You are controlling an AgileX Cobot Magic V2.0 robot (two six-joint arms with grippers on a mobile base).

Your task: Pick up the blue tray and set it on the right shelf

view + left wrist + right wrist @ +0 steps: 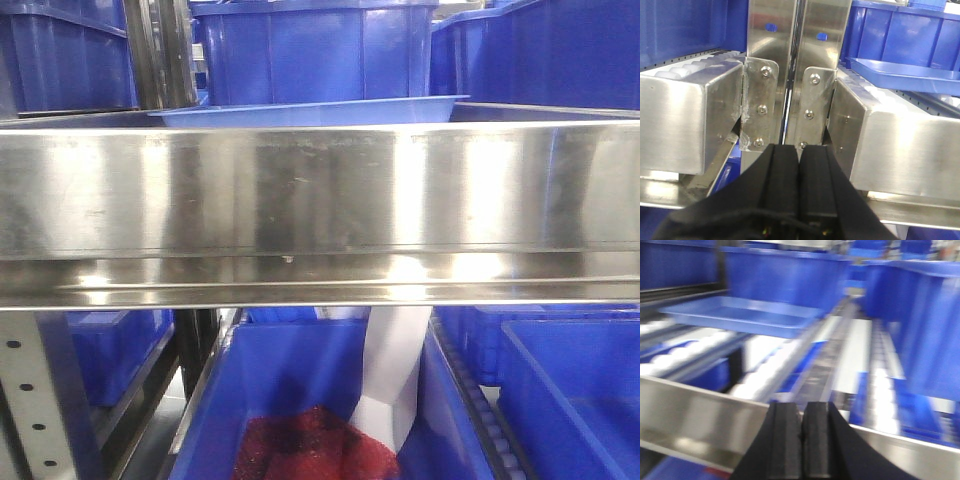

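- The left gripper (799, 192) is closed with nothing inside; its two black fingers press together, and it hangs in front of the joint where two steel uprights meet. The right gripper (801, 440) is also closed and empty, just before the front rail of the shelf.
- The right shelf (320, 200) is the largest thing: a broad shiny steel rail fills the front view, and behind it white rollers run toward the back.
- Deep blue bins (315, 50) stand behind on the same level, and more bins (300, 400) are on the level below; one holds something dark red.
- The blue tray (737, 315) already lies on the rollers of this shelf, behind the front rail and in front of a deep bin. In the left wrist view it (902, 75) appears to the right of the uprights.
- Its long axis seems to run across the shelf, about parallel to the front rail, with one long rim facing the robot. It sits flat with the opening upward. The right wrist view is blurred, so I cannot tell the exact angle.
- I judge that the placing is nearly or fully done. To finish well, both arms should go straight back and keep low clearance from the rail, so that no finger catches the flared rim and pulls the tray along the rollers.
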